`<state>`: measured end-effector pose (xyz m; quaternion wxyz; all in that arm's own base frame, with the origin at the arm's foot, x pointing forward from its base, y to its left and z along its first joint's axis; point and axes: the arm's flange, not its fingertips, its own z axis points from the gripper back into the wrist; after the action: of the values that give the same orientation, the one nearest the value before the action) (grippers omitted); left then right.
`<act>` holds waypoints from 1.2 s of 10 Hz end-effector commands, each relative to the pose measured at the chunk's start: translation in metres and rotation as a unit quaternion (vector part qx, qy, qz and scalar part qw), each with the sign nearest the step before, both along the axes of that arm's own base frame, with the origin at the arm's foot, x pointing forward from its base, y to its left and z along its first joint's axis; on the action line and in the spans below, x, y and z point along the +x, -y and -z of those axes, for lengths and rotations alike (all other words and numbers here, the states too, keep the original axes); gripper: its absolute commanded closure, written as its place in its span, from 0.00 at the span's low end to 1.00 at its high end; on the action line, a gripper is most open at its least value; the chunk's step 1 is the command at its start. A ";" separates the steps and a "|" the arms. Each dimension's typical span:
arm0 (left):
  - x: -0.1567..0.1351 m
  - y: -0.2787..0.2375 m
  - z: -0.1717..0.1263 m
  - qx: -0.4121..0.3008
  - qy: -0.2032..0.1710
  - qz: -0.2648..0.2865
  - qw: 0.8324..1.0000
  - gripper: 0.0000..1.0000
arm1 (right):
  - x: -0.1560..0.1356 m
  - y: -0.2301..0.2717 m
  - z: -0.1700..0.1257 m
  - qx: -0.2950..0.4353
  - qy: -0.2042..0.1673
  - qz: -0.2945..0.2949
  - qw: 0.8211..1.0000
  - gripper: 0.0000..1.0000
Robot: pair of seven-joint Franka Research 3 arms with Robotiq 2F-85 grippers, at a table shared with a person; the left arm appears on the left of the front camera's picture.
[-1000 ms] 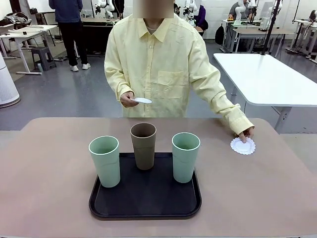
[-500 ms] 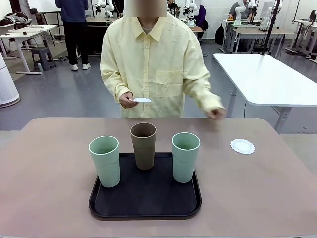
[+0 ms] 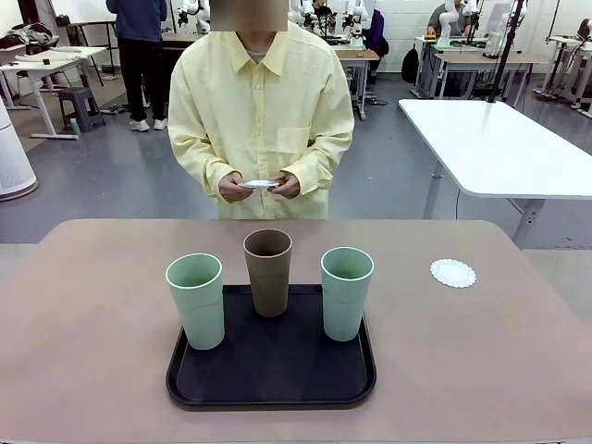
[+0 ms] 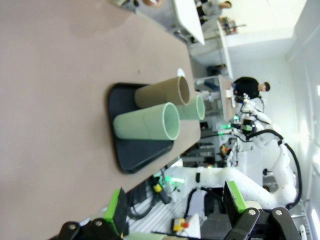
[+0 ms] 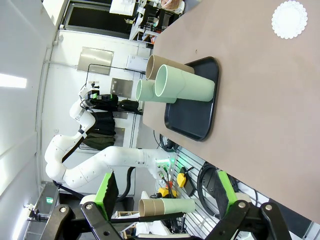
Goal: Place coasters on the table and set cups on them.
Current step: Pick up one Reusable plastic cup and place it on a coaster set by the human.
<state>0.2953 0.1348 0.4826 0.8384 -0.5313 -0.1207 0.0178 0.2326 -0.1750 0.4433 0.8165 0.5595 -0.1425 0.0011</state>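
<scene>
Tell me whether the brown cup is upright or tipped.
Upright: the brown cup stands on the black tray, open mouth facing up.

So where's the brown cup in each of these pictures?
Front view: the brown cup stands upright at centre, at the tray's far edge, between two green cups.
Left wrist view: it looks sideways, mid-picture, just above a green cup.
Right wrist view: it looks sideways, top centre, partly behind a green cup.
Shared landmark: the black tray under all three cups.
</scene>
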 end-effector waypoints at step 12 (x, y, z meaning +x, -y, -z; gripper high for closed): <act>0.001 0.000 0.000 -0.008 0.007 0.001 1.000 0.00 | 0.115 -0.249 0.001 -0.470 0.257 -0.329 0.778 0.00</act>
<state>0.2954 0.1352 0.4823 0.8380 -0.5319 -0.1205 0.0183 0.3443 0.0679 0.4557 0.8553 0.1208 -0.1348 0.4855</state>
